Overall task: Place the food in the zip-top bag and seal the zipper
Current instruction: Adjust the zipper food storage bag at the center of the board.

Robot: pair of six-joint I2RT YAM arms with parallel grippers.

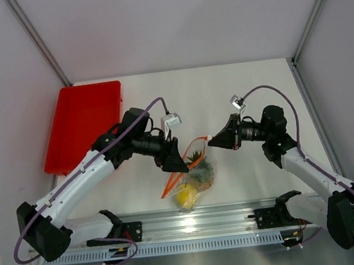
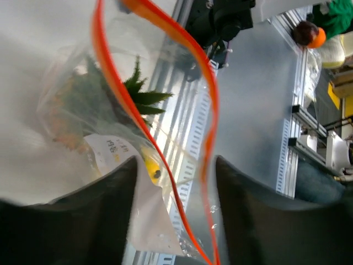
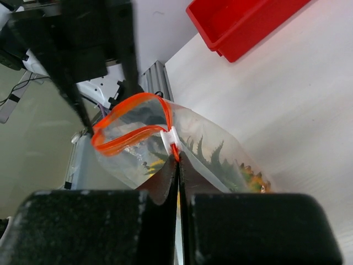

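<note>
The clear zip-top bag (image 1: 196, 182) hangs between my grippers above the table's front. Its red zipper (image 3: 127, 135) gapes open in a loop. Inside, the pineapple (image 3: 251, 179) shows with its green crown, and the yellow lemon (image 1: 186, 197) sits at the bottom. I cannot make out the round green fruit. My right gripper (image 3: 177, 160) is shut on the zipper strip just below the white slider (image 3: 170, 138). My left gripper (image 2: 175, 163) is open, its fingers either side of the bag's other end, with both red strips (image 2: 118, 94) running between them.
A red tray (image 1: 82, 125) lies at the back left of the table. The aluminium rail (image 1: 195, 224) with the arm bases runs along the near edge, just below the bag. Grey walls close in the left and right sides.
</note>
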